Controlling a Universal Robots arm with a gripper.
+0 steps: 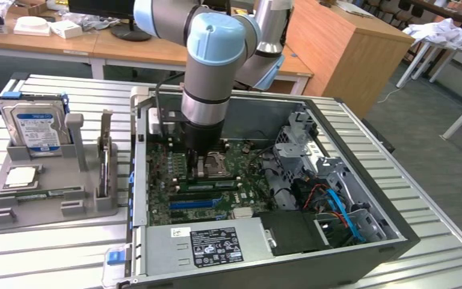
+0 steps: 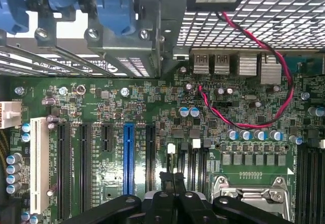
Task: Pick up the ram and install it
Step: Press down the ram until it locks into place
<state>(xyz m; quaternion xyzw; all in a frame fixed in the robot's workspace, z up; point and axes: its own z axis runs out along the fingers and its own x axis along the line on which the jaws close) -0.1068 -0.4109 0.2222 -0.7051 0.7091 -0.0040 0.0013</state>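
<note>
Arm [image 1: 207,102] reaches into open computer case [image 1: 360,180] (motherboard exposed)

You have one arm [image 1: 215,66] with one tool [image 2: 172,181], and one open computer case [image 1: 360,198] on the worktop [image 1: 46,253]. The one grey holder [image 1: 94,208] beside it carries one hard drive [image 1: 32,123], one processor chip [image 1: 21,176] and what look like one ram stick lying flat [image 1: 45,194] and one expansion card standing on edge [image 1: 105,158]. On the one motherboard [image 2: 152,107] you can count one blue slot [image 2: 128,158], one white slot [image 2: 36,165] and one red-and-black twisted wire [image 2: 284,99].
</note>
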